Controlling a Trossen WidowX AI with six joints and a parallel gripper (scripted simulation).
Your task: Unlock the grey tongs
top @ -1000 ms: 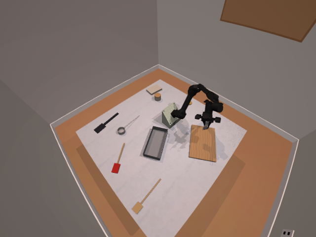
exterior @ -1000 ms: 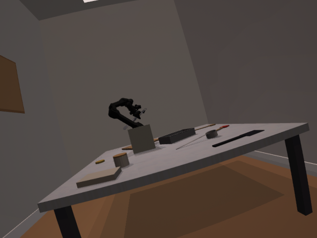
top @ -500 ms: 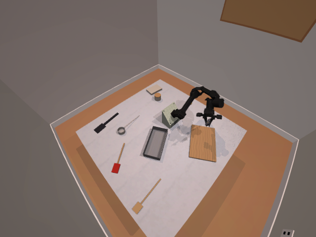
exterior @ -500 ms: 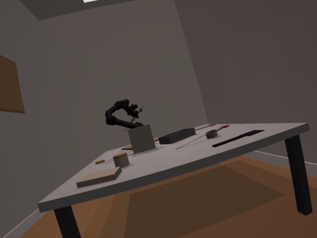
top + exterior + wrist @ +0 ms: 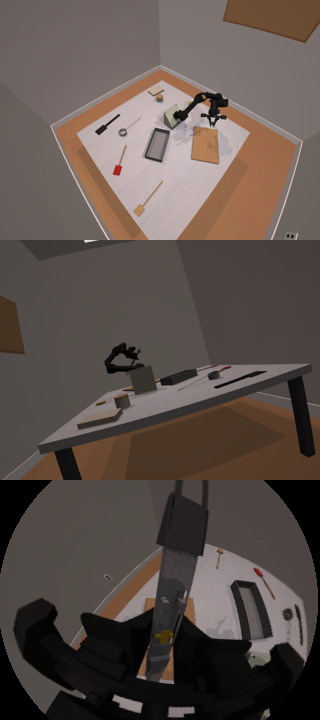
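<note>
My gripper (image 5: 212, 125) (image 5: 137, 358) is shut on the grey tongs (image 5: 132, 362) (image 5: 179, 567) and holds them in the air. The tongs are steeply tilted in the exterior view. The end with the dark block and wire loop points up, and the other end points down. A yellow piece (image 5: 164, 637) shows between the fingers in the wrist view. The tongs' arms look close together; whether the lock is engaged cannot be told. The wooden board (image 5: 205, 155) (image 5: 127, 389) lies on the table below. The roasting tin (image 5: 154, 159) (image 5: 165, 381) has nothing across it.
A pale green wedge block (image 5: 170, 113) (image 5: 143, 380) stands near the arm. A round tin (image 5: 159, 98) (image 5: 122, 402), a flat pale block (image 5: 156, 90) and a yellow disc (image 5: 101, 403) lie behind. A strainer (image 5: 123, 132), a black spatula (image 5: 101, 129) and a red spatula (image 5: 117, 170) lie beyond the tin.
</note>
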